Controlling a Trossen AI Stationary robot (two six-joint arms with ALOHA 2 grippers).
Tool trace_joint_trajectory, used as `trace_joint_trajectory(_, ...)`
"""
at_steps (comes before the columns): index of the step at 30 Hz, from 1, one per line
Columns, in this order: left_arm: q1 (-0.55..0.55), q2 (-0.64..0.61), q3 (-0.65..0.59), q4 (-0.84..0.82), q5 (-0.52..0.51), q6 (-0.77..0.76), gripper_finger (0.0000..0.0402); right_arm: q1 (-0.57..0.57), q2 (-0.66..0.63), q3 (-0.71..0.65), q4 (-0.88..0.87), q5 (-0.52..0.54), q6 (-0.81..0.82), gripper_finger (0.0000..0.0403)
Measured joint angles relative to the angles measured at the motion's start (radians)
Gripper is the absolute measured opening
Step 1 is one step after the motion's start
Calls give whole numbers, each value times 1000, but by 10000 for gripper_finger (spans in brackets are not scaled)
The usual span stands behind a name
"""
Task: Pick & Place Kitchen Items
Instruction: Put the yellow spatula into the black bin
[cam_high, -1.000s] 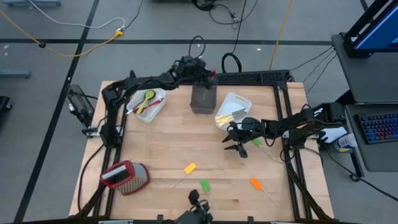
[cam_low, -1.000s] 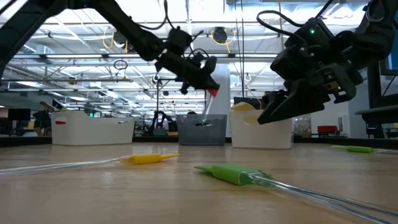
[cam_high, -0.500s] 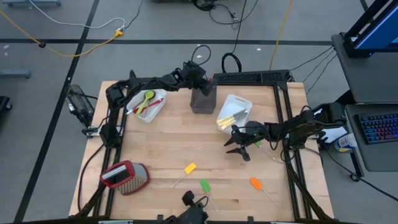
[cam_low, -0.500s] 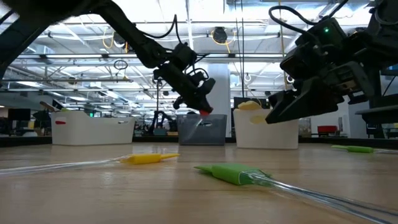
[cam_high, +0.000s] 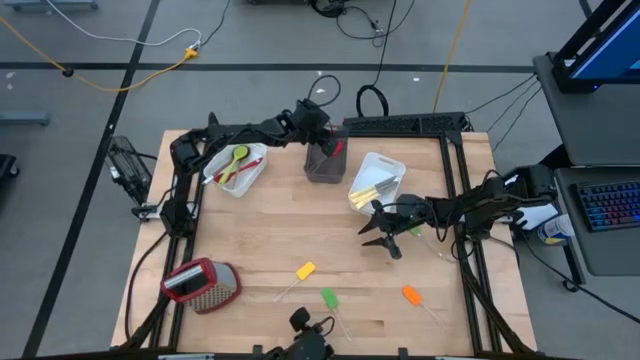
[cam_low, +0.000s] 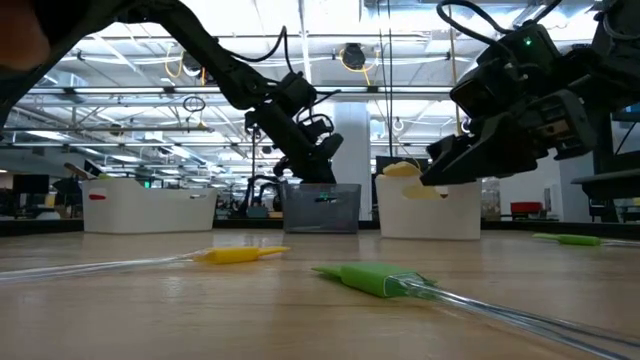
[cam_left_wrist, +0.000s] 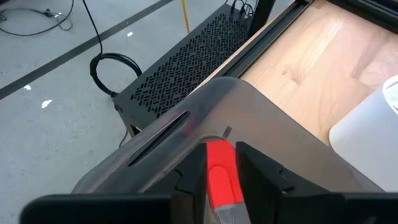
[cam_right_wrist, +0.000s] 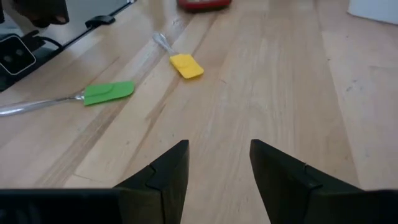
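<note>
My left gripper (cam_high: 326, 142) is over the dark grey tub (cam_high: 325, 163) at the table's far middle, opening around a red spatula (cam_left_wrist: 219, 177) whose head dips into the tub's mouth. My right gripper (cam_high: 381, 238) is open and empty, low over the table right of centre, near the white tub (cam_high: 376, 180) that holds pale and yellow utensils. A yellow spatula (cam_high: 305, 270), a green spatula (cam_high: 328, 298) and an orange spatula (cam_high: 411, 294) lie flat on the near half of the table. Another green utensil (cam_high: 413, 229) lies just right of my right gripper. My left gripper is letting the red spatula's head (cam_left_wrist: 217, 163) go from between its two fingers. The fingers slant down from above and the far-left into the tub's mouth. The red head is up by the fingertips and its clear handle (cam_left_wrist: 227, 214) points down into the tub. The spatula is clear of the table.
A white tub (cam_high: 238, 168) with green and red spoons stands at the far left. A metal grater with a red top (cam_high: 200, 282) lies at the near left. A black perforated panel (cam_left_wrist: 186, 74) runs behind the table's far edge. Bare wood lies mid-table between the tubs and the spatulas.
My left gripper has gone down and a little toward the near edge, onto the dark tub, and is now opening around the red spatula. The red head, held above the tub a second ago, now sits in the tub's mouth.
</note>
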Motion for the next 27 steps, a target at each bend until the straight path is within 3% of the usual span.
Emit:
trace_joint_trajectory(9,-20,-30,-1,-9,-2,-7,147,0,0,0,2,2,-28,164)
trace_joint_trajectory(17,-111,-156,-1,-40,-2,-2,142,0,0,0,76,3,-103,164)
trace_joint_trajectory(27,-315,-258,0,-288,-1,-44,136,0,0,1,172,-2,-241,164)
